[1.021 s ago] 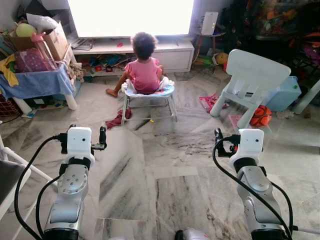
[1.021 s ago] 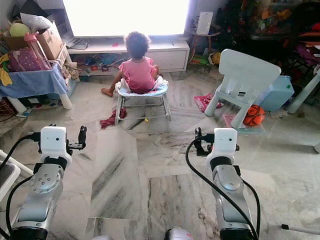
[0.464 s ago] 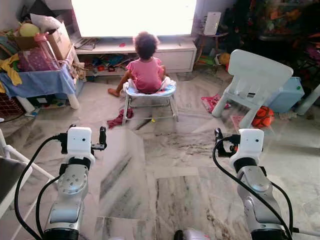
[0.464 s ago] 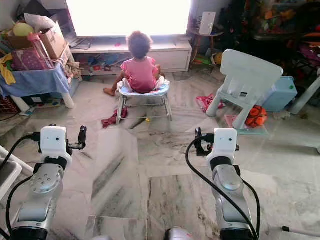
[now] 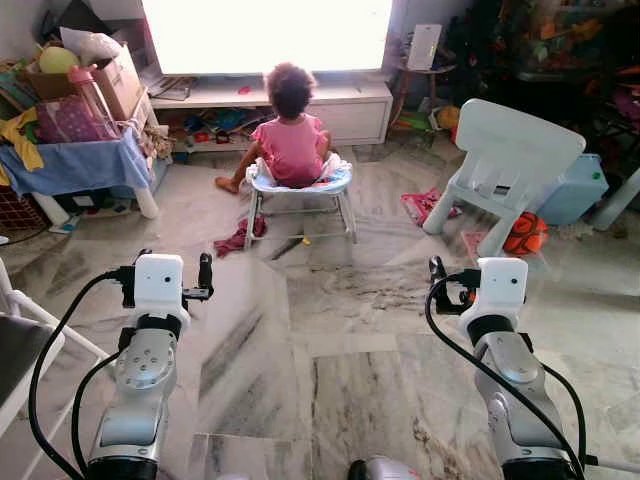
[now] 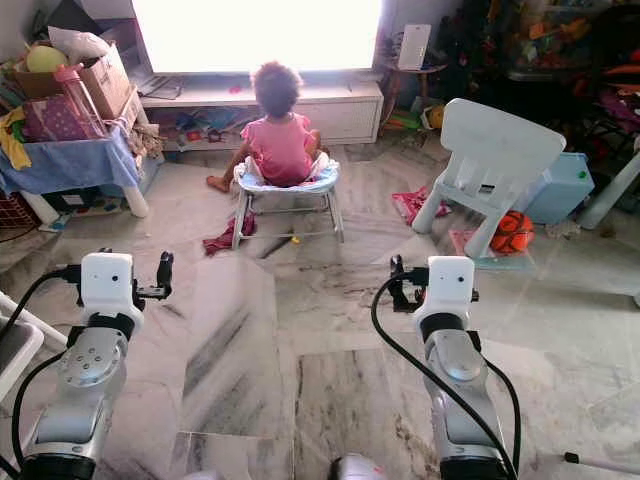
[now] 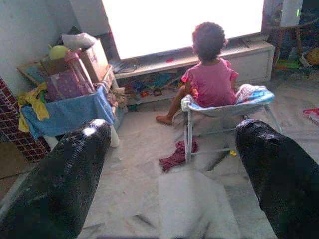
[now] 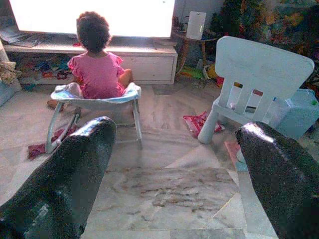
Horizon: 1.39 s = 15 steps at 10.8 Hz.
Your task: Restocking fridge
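Left claw (image 7: 169, 149) and right claw (image 8: 174, 154) gape, apparently empty.

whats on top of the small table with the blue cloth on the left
On the table: a cardboard box, a pink bottle, a green ball, a yellow cloth. The box's contents are hidden.

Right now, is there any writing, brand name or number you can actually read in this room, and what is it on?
No text can be read.
Cardboard box: no legible print.
White device on the side stand: too small to tell.
Bright screen: washed out.
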Motion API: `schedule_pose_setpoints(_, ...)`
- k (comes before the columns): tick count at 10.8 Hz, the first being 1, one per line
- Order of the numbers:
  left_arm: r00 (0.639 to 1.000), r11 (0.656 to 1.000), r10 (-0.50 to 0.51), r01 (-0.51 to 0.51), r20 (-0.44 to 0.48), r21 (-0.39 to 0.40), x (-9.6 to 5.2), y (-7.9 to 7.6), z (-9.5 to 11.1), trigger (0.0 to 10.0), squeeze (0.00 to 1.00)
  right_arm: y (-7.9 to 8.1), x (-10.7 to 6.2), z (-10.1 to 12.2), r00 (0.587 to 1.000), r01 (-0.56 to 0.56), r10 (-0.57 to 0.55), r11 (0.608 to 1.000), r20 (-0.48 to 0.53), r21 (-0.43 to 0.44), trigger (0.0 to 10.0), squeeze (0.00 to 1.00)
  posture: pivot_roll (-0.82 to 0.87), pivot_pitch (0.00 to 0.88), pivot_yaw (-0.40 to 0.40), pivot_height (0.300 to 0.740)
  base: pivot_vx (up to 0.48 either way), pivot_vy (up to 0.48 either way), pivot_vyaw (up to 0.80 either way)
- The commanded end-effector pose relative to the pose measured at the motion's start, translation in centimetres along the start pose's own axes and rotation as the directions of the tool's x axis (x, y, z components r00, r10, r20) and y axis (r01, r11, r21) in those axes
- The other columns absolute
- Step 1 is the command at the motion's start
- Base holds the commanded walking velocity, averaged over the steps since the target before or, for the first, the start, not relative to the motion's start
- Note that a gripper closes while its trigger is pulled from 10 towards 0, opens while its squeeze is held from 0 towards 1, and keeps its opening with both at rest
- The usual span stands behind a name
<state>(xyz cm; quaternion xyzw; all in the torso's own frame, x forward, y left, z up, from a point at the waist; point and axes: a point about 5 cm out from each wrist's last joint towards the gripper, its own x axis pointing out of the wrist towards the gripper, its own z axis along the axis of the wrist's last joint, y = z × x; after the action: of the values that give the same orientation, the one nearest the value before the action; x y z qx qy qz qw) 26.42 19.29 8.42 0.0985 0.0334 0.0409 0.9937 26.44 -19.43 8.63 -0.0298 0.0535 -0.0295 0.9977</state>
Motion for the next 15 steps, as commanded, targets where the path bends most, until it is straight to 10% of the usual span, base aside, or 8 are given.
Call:
schedule_pose_setpoints(1, 1.000, 1.000, 0.002, -0.002, -0.003, 0.006, 0.1, 0.0, 0.0, 10.0, 0.00, -0.1, 0.1, -0.2, 1.000, 0.009, -0.009, 1.000, -0.018, -0.001, 10.0, 0.00, 0.03, 0.000, 0.008, 0.740, 0.000, 0.000, 0.00)
schedule_pose_setpoints(15, 0.999, 1.000, 0.014, -0.014, -0.040, -0.015, 1.0, -2.1, 0.6, 10.0, 0.00, 1.8, 2.1, 0.8, 0.995, -0.074, 0.075, 0.997, 0.070, -0.009, 10.0, 0.00, 0.04, 0.000, 0.000, 0.740, -0.079, 0.000, 0.23)
